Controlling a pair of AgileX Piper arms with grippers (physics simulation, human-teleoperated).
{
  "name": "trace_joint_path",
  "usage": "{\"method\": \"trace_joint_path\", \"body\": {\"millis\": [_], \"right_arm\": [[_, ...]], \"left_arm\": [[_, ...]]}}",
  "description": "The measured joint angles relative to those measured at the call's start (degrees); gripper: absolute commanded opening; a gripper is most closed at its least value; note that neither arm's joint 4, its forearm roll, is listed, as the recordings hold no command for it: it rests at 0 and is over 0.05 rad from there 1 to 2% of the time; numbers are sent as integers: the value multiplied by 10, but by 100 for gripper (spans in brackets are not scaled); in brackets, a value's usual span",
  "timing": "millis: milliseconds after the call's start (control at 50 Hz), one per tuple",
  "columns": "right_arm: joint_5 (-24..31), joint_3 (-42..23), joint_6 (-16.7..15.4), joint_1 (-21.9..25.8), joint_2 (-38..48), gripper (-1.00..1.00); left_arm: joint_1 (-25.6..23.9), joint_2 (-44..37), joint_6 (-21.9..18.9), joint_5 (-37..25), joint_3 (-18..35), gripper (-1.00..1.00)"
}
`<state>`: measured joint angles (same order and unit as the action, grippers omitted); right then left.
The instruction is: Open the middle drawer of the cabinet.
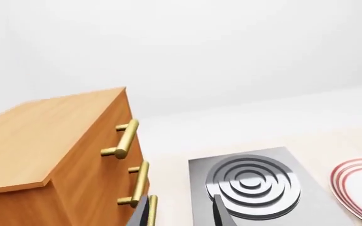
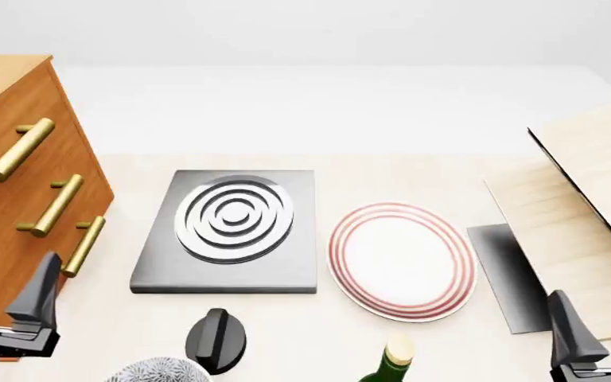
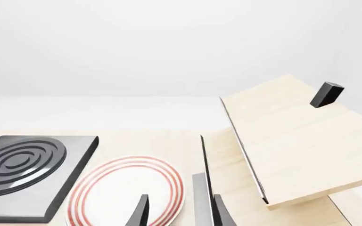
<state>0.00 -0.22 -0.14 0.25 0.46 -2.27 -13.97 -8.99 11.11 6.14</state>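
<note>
The cabinet stands at the table's left, its three brass-handled fronts facing right. The middle drawer looks flush with the other two, and its handle sits between theirs. My left gripper is open and empty, low in front of the cabinet, near the lowest handle and touching nothing. In the left wrist view the cabinet is near, with the lowest drawer handle just beyond the open left gripper. My right gripper is open and empty at the front right, far from the cabinet; it also shows open in the right wrist view.
A grey hob plate with rings lies centre, with a red-rimmed white plate to its right. A pale wood board leans at the right over a grey mat. A green bottle, a black knob and a speckled grey object sit at the front edge.
</note>
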Motion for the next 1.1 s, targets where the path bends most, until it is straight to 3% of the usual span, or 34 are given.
{"method": "trace_joint_path", "body": {"millis": [560,1100], "right_arm": [[0,0,0,0,0,100],[0,0,0,0,0,100]], "left_arm": [[-15,-95,-108,68,23,100],[4,-115,-231,90,15,100]]}}
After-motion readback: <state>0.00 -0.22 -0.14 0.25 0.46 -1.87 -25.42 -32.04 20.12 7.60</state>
